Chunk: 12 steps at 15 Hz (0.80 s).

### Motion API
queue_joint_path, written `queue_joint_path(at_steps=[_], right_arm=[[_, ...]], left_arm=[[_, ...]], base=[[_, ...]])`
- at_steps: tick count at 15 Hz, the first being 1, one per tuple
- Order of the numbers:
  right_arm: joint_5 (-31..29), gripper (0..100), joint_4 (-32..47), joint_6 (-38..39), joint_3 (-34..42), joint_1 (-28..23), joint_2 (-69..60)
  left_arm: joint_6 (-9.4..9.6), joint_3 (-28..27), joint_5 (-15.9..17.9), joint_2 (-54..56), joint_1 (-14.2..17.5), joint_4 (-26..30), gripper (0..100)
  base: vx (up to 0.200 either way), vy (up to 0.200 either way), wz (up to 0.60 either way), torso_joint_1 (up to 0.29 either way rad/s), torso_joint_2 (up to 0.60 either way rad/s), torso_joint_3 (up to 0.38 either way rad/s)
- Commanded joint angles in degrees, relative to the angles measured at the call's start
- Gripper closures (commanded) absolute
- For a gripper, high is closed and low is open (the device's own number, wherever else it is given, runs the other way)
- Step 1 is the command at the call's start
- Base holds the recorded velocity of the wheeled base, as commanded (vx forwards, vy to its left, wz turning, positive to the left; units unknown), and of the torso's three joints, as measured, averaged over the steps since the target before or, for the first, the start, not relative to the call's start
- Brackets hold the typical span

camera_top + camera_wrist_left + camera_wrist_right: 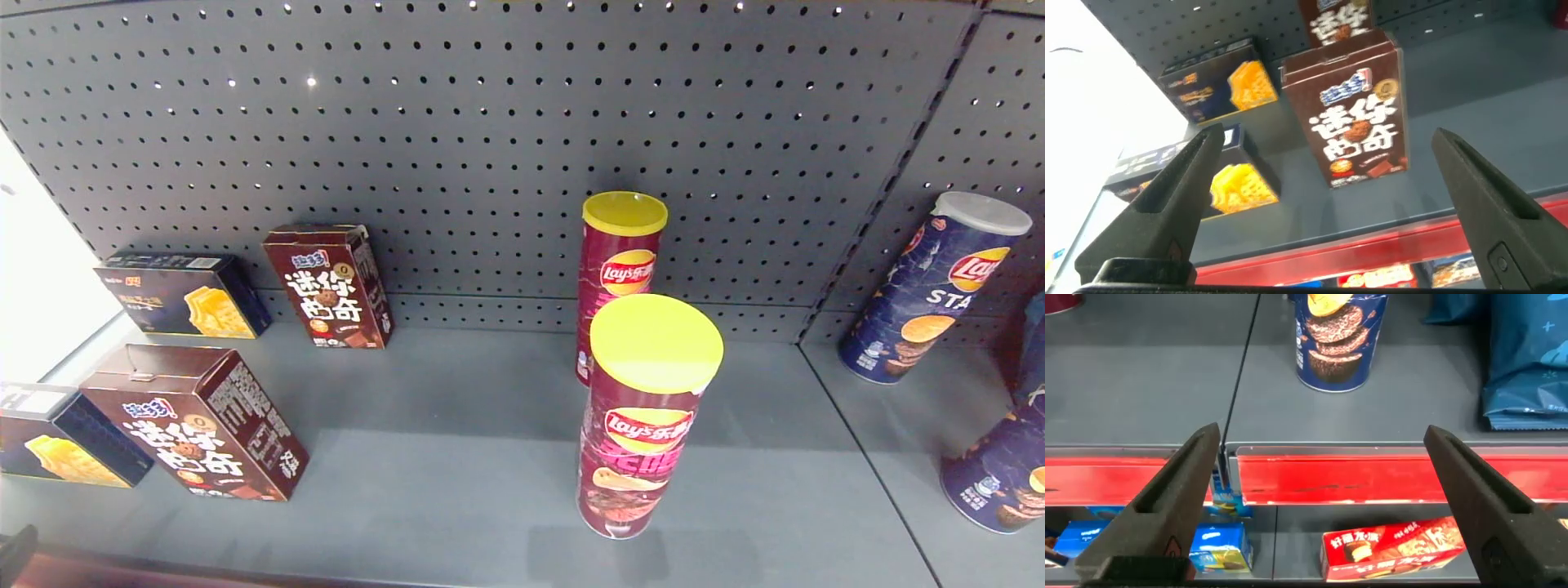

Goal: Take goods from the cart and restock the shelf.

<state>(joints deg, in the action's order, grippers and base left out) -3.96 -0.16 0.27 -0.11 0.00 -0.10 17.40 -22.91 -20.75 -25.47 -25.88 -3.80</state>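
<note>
On the grey shelf [457, 457] two maroon chip cans with yellow lids stand upright, one near the front [645, 416] and one by the pegboard [622, 269]. Left of them are two brown cookie boxes [196, 420] [331, 286] and two dark blue boxes [184, 294] [65, 437]. Blue chip cans [931, 286] [996, 474] stand at the right. My left gripper [1327, 143] is open and holds nothing, in front of the shelf edge facing the front brown cookie box [1360, 114]. My right gripper [1323, 434] is open and holds nothing, in front of the shelf edge below a blue chip can [1337, 339].
A red price strip [1372, 478] runs along the shelf's front edge. Under it, a lower shelf holds a red box [1396, 547] and blue packs [1221, 547]. A blue bag [1527, 359] lies right of the can. A thin divider [865, 457] splits the shelf bays.
</note>
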Motion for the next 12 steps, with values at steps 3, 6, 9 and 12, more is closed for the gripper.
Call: queue_joint_path(at_steps=[3, 6, 9, 12], right_arm=[[0.01, 0, -0.02, 0.00, 0.02, 0.00, 0.10], [-0.08, 0, -0.11, 0.00, 0.11, 0.09, 0.10], [0.01, 0, -0.02, 0.00, 0.02, 0.00, 0.10], [0.01, 0, -0.02, -0.09, 0.02, 0.00, 0.10]], left_arm=[[0.09, 0.32, -0.08, 0.15, -0.05, 0.02, 0], [0.09, 0.67, -0.08, 0.15, -0.05, 0.02, 0], [0.09, 0.58, -0.17, 0.15, -0.05, -0.06, 0], [0.18, 1.99, -0.08, 0.86, -0.13, -0.06, 0]], base=[[0.000, 0.000, 0.00, 0.000, 0.00, 0.000], [0.000, 0.000, 0.00, 0.000, 0.00, 0.000], [0.000, 0.000, 0.00, 0.000, 0.00, 0.000], [0.000, 0.000, 0.00, 0.000, 0.00, 0.000]])
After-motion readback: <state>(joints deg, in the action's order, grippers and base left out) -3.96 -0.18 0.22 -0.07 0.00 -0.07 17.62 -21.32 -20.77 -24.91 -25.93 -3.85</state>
